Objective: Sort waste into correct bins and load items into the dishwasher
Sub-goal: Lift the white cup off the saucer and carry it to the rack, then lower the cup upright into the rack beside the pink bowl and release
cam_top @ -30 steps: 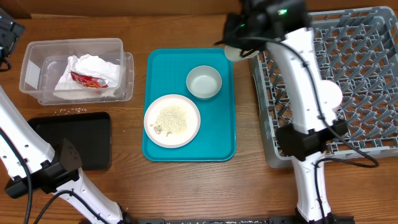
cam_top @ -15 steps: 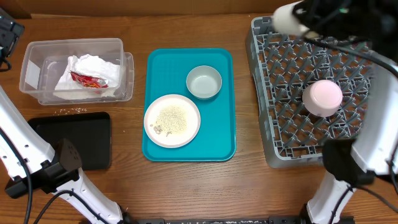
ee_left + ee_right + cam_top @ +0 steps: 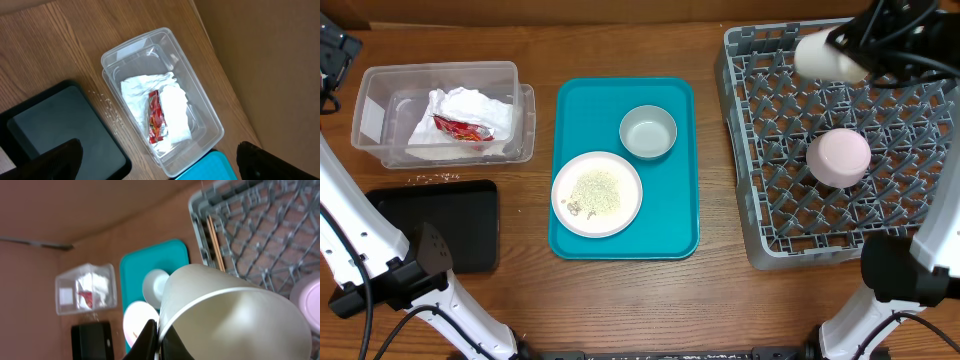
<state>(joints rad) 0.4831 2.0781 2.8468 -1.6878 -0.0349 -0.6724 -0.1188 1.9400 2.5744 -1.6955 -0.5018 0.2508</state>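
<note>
Over the far side of the dish rack (image 3: 738, 140): right arm (image 3: 892, 28) holds the white cup (image 3: 823, 55) clear of the pegs, lying roughly on its side. In the wrist view the right jaws are pinched narrow on the cup's rim, one finger inside the mouth and one outside.

Rack already carries:
- pink bowl (image 3: 838, 157), upside down, near the middle
- chopsticks (image 3: 216, 232), lying along the wall nearest the teal tray (image 3: 670, 210)

Left jaws are spread wide and hold nothing, hanging above the clear tub (image 3: 145, 50) and black tray (image 3: 55, 130). Napkin (image 3: 172, 107) and red wrapper (image 3: 156, 117) are in the tub. A few rice bits (image 3: 432, 178) lie on the tabletop (image 3: 720, 300) between tub and black tray. The teal tray holds the grey bowl (image 3: 648, 131) and the plate (image 3: 625, 205), which has rice on it.

Step in hand, as I read it, is racking the cup. To do it well:
- Roll the wrist slowly until the mouth faces down; a rim pinch is a thin hold and could slip.
- Pick a free cell well apart from the pink bowl and chopsticks.
- Lower until the rim seats between pegs.
- Open only once the pegs carry the cup.
- Lift straight up so the inner finger doesn't drag it over.
</note>
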